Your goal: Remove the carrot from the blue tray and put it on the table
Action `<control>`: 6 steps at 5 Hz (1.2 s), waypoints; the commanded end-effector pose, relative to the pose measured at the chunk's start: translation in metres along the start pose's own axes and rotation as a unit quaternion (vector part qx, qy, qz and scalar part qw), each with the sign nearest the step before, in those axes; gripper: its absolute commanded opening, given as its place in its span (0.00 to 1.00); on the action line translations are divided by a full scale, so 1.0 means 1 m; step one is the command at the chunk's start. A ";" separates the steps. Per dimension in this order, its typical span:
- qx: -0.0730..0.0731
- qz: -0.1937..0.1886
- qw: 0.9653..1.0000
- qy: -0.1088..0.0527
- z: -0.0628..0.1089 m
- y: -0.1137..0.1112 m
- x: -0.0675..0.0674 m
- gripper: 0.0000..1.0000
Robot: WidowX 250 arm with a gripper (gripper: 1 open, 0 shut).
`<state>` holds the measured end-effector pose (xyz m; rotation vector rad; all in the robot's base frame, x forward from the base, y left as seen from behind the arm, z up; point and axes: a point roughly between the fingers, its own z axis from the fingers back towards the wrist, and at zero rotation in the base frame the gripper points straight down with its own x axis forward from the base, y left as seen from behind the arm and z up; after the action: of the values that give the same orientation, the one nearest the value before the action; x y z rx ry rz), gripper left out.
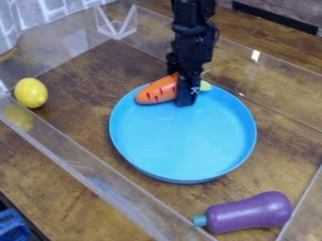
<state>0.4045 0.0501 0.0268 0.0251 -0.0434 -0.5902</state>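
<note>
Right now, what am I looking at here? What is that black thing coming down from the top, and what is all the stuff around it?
The black thing is a robot arm, seen by one camera looking down at the table from in front. At its end is the tool, two fingers that pinch things. It points straight down and its fingers sit around the leafy end of a small toy carrot, closing on it. The carrot lies at the far rim of a round blue tray and has not been lifted. The tray sits on a dark wooden table with clear plastic walls. Also on the table: a yellow lemon to the left and a purple eggplant near the front right.
</note>
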 end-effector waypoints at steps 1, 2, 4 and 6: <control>0.032 0.008 0.999 -0.021 0.030 0.010 0.012 0.00; 0.039 0.018 0.999 -0.013 0.030 0.018 0.014 0.00; 0.049 0.000 0.999 0.001 0.054 0.024 0.007 0.00; 0.060 -0.028 0.998 0.015 0.081 0.035 0.000 0.00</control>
<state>0.4104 0.0685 0.0605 0.0950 0.0654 -0.6662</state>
